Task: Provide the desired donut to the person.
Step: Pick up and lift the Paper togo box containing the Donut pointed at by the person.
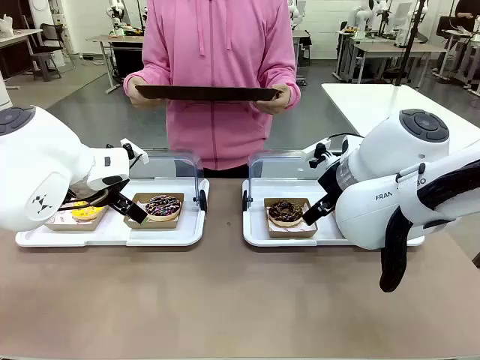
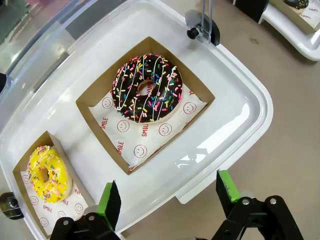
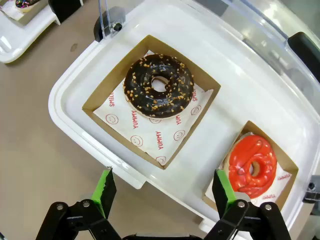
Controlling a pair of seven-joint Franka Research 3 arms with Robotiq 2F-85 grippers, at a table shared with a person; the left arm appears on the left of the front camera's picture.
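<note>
Now our left gripper (image 2: 167,179) hovers, fingers spread, above the left white plastic tray (image 2: 235,115) on the table (image 1: 225,300), at its rounded rim, facing a sprinkled chocolate donut (image 2: 147,87) in a square cardboard box (image 2: 97,87). Our right gripper (image 3: 162,180), equally spread, faces a nut-topped chocolate donut (image 3: 159,85). Beyond the table's far edge the person (image 1: 221,45) holds a flat dark tray (image 1: 206,93).

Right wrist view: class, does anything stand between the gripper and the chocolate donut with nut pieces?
Nothing visible does. The right gripper hovers open by the tray; the chocolate donut lies uncovered in its box.
</note>
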